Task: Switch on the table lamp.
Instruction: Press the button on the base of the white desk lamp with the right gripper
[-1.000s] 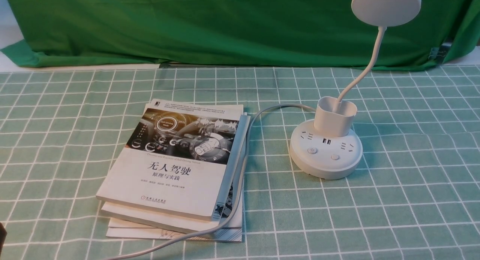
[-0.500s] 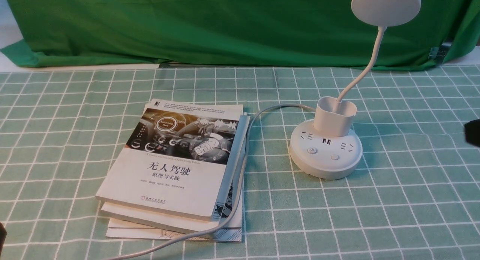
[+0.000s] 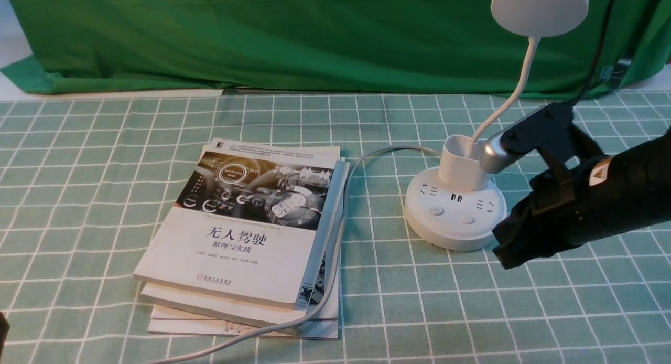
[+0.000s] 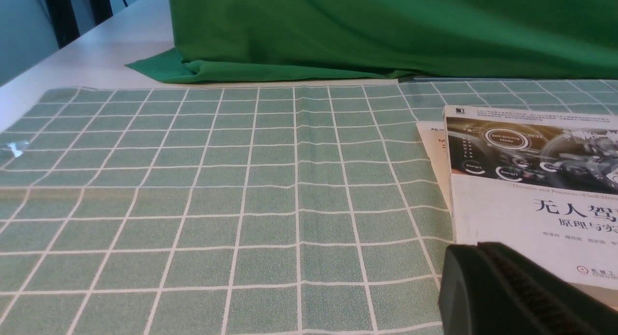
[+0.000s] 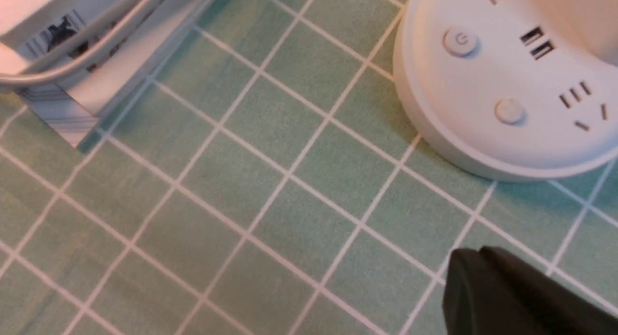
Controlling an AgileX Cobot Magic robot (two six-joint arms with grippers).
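White table lamp (image 3: pixel 456 225); tablecloth (image 3: pixel 105 196) pale green w/ white grid; backdrop (image 3: pixel 262 33) solid green; right pincer (image 3: pixel 506 254) black.

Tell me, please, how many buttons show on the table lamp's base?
2: the power-symbol button toward the books, the plain button nearer the right gripper. Any behind the cup holder would be hidden.

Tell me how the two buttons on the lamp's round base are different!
The left button has a little power sign on it; the right button is plain. The left button sits nearer the books; the right button sits nearer the right gripper, which is shut. Both are small, round and white, on the base of the table lamp.
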